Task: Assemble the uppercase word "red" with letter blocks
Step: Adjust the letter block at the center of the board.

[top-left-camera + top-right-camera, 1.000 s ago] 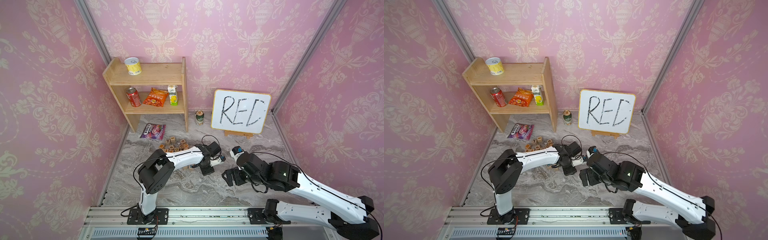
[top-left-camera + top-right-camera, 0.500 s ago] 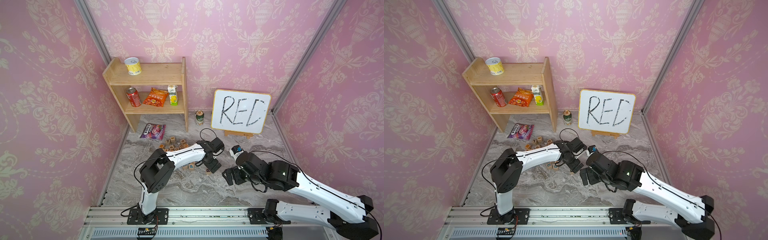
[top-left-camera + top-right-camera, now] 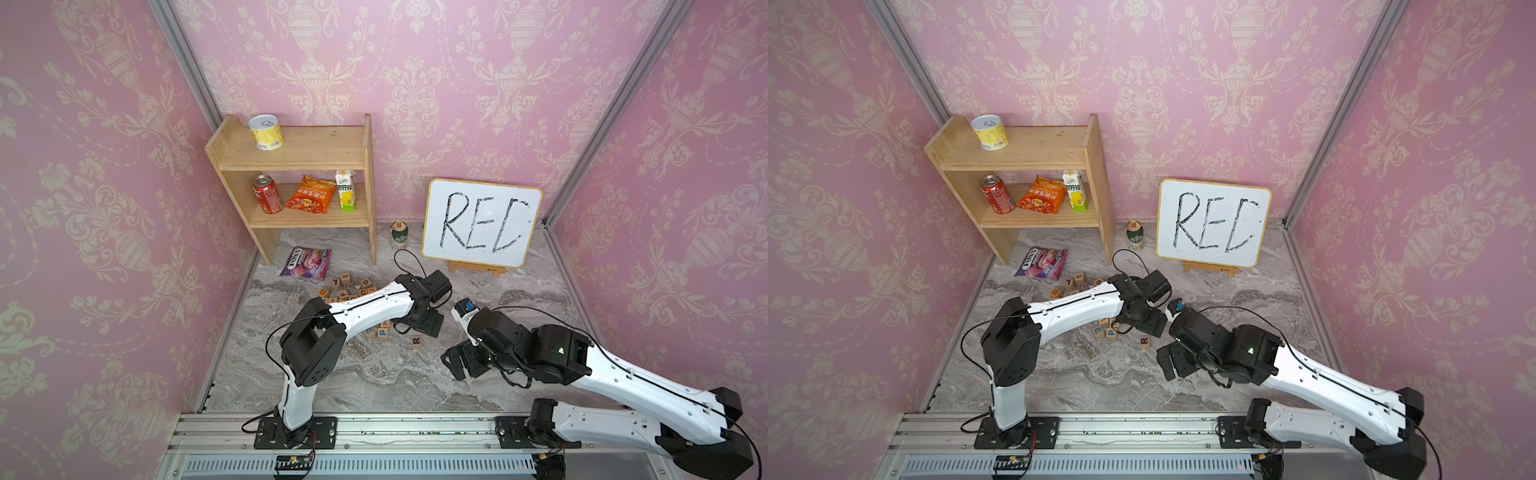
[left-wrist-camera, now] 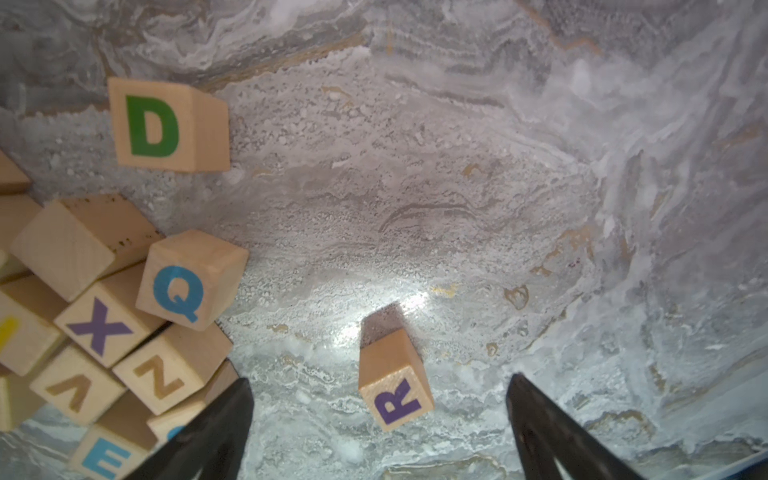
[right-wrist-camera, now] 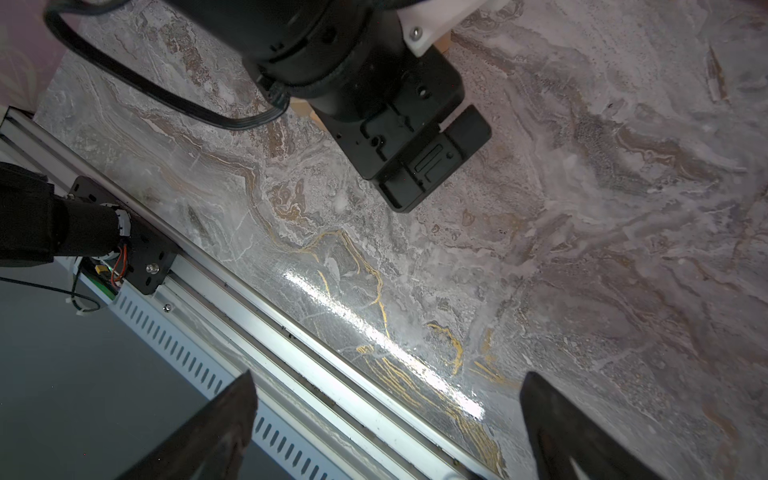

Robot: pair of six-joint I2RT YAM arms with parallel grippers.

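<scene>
Left arm: stretched forward from the front rail over the block pile, wrist bent down toward the marble table (image 3: 374,374).
Left gripper (image 4: 379,379): fingers spread wide, nothing pinched.
R block (image 4: 397,399): set on the table between those fingers, touched by neither, apart from the pile.
Right arm: folded low beside the left arm.
Right gripper (image 5: 387,375): spread, empty, aimed at bare table near the rail.
D block (image 4: 166,124): alone, near the pile.
E block (image 3: 1098,331): blue letter, just beside a P block (image 3: 1111,332).
Hidden: part of the pile is covered by the left arm in both top views and is cut off in the left wrist view.

R block (image 3: 416,341) right of block cluster (image 3: 382,332)
</scene>
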